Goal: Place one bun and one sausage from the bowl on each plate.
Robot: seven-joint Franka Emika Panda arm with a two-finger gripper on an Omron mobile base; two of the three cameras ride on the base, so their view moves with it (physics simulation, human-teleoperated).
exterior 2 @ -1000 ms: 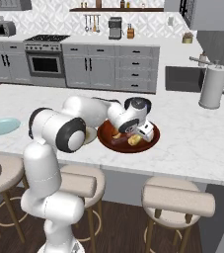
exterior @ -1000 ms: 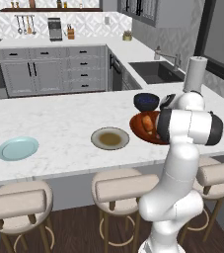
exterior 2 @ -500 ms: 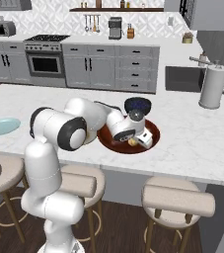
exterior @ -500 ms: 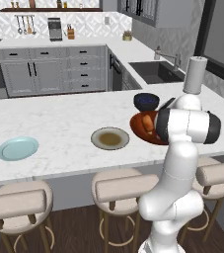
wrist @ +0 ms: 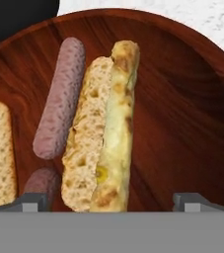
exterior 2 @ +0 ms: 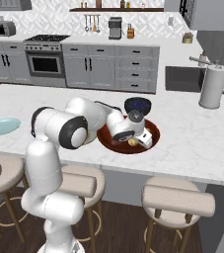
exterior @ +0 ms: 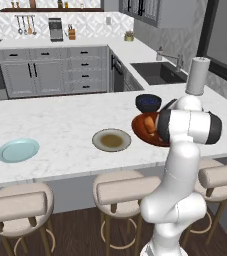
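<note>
While the gripper [wrist: 108, 202] hung wide apart over a bun [wrist: 101, 133], nothing was yet held.

From the left base camera, the bowl [exterior: 141, 131] sat on the surface [exterior: 60, 120] beside the beige plate [exterior: 112, 140], the blue plate [exterior: 18, 149] well apart, both bare. From the right base camera, the gripper [exterior 2: 144, 141] dipped into the bowl [exterior 2: 153, 129]. Through the hand camera, fingertips [wrist: 32, 201] straddled the bun lengthwise, a sausage [wrist: 59, 99] just beside it, likely ready for a grasp.

white marble counter [exterior: 70, 120] with pale blue plate [exterior: 18, 149], beige-rimmed plate [exterior: 112, 140], reddish-brown bowl [exterior 2: 153, 131], dark bowl [exterior: 148, 102], paper-towel roll [exterior 2: 213, 87]
</note>
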